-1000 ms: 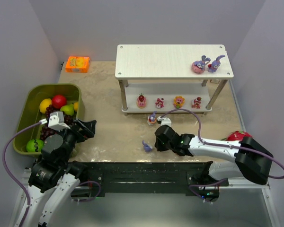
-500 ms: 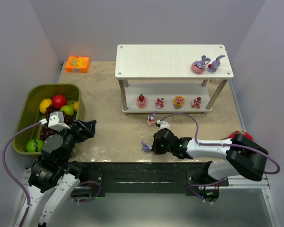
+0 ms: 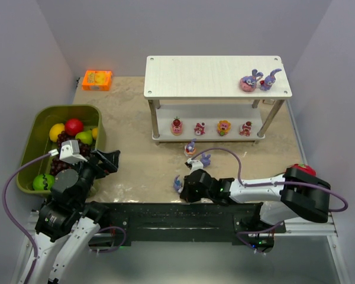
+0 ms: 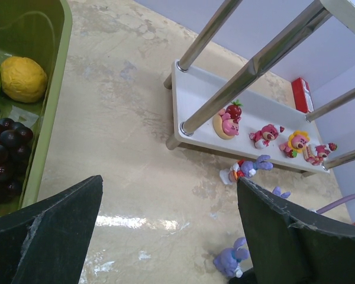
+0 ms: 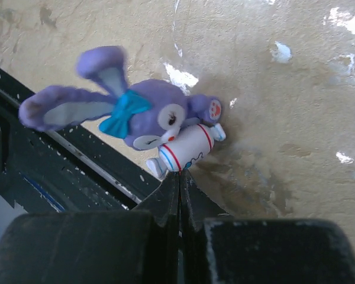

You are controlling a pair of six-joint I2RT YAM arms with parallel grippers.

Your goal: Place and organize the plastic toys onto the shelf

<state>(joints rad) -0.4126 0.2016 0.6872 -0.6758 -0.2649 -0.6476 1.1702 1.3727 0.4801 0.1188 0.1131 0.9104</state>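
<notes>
A purple bunny (image 3: 178,183) lies on the table by the front edge. My right gripper (image 3: 184,181) is shut, its tips touching the white candy the bunny (image 5: 148,115) holds; in the right wrist view the gripper (image 5: 180,174) has no gap. Two more bunnies (image 3: 190,148) (image 3: 204,158) lie in front of the shelf (image 3: 213,76). Two bunnies (image 3: 248,81) (image 3: 270,79) stand on its top board at the right. Several small cake figures (image 3: 199,128) stand on the lower board. My left gripper (image 3: 109,160) is open and empty beside the bin, also in the left wrist view (image 4: 170,183).
An olive-green bin (image 3: 32,142) with fruit stands at the left. An orange box (image 3: 97,80) lies at the back left. A red fruit (image 3: 302,170) shows behind the right arm. The black front rail (image 3: 177,213) runs just near the bunny.
My right gripper has moved left and nearer, up to the bunny by the front edge, uncovering another bunny in front of the shelf. The left arm has not moved.
</notes>
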